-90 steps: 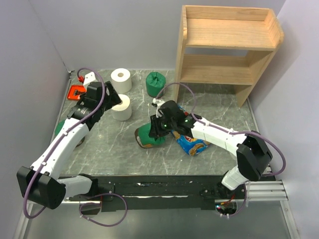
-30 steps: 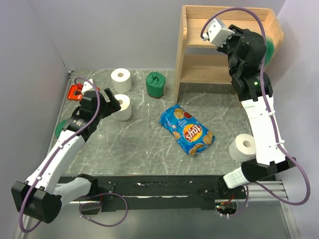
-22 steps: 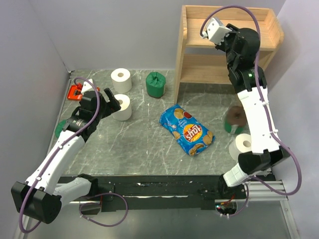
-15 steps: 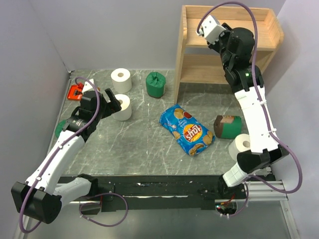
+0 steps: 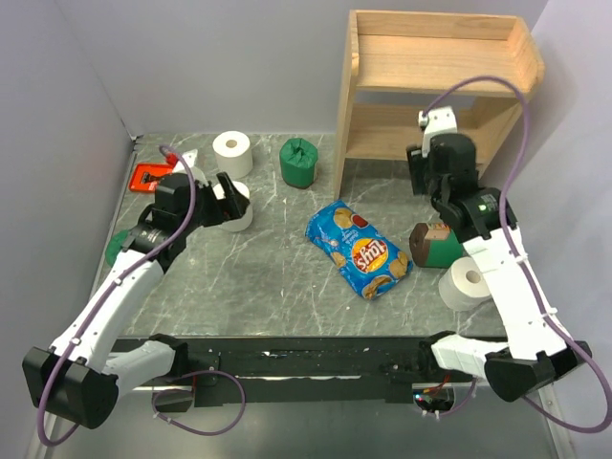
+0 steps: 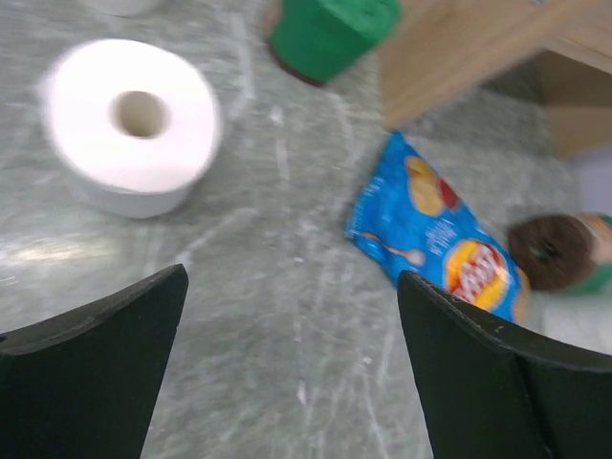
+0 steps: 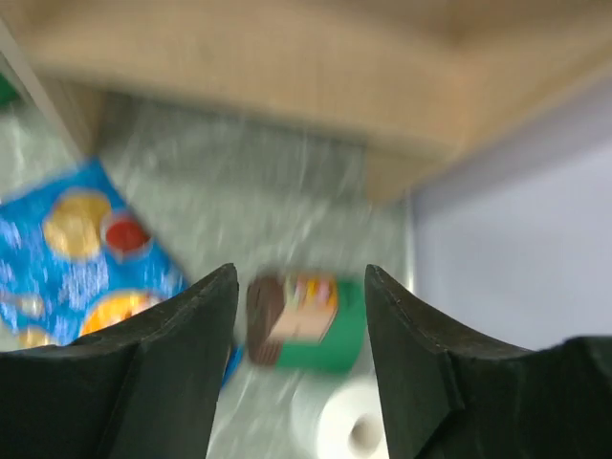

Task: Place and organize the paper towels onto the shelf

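Note:
The wooden shelf point(image 5: 430, 72) stands at the back right with both tiers bare; it also shows in the right wrist view point(image 7: 287, 67). A green roll point(image 5: 435, 244) lies on its side on the table, brown base facing left, beside a white roll point(image 5: 466, 284). My right gripper point(image 5: 421, 177) is open and empty, above that green roll point(image 7: 311, 320). My left gripper point(image 5: 218, 196) is open and empty, next to a white roll point(image 5: 234, 206), which also shows in the left wrist view point(image 6: 134, 124). Another white roll point(image 5: 232, 153) and an upright green roll point(image 5: 298, 161) stand at the back. A third green roll point(image 5: 120, 247) is partly hidden under my left arm.
A blue chip bag point(image 5: 359, 249) lies flat mid-table, left of the fallen green roll. A red flat tool point(image 5: 148, 177) lies at the back left. Grey walls close in the left, back and right sides.
The green roll left my right gripper at the shelf top and dropped to the table beside the white roll. My right gripper came down above it. My left gripper edged right.

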